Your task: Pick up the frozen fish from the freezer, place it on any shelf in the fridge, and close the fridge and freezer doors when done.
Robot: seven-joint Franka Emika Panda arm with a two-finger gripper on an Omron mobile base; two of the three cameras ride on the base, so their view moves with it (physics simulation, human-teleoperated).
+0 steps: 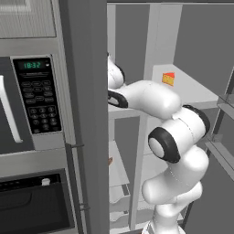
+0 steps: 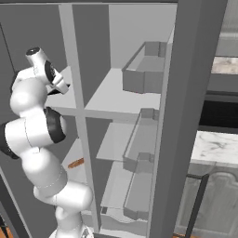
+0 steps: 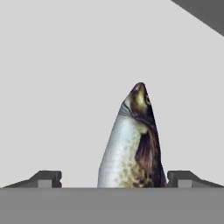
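Frozen fish (image 3: 131, 144) lying on white freezer shelf (image 3: 57, 87), head pointing away. Claw (image 3: 113, 178) spread wide, fingertips (image 3: 46, 178) flanking fish without contact. Cheese wedge (image 1: 168, 78) on upper fridge shelf (image 1: 192, 89); microwave (image 1: 27, 100) left of unit.

microwave display (image 1: 32, 64), "18:32" (green digits)

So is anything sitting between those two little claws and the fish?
Nothing visible. In the hand view the frozen fish lies directly between the two fingertips of the gripper, on a bare white surface, with open gaps on both sides of it.
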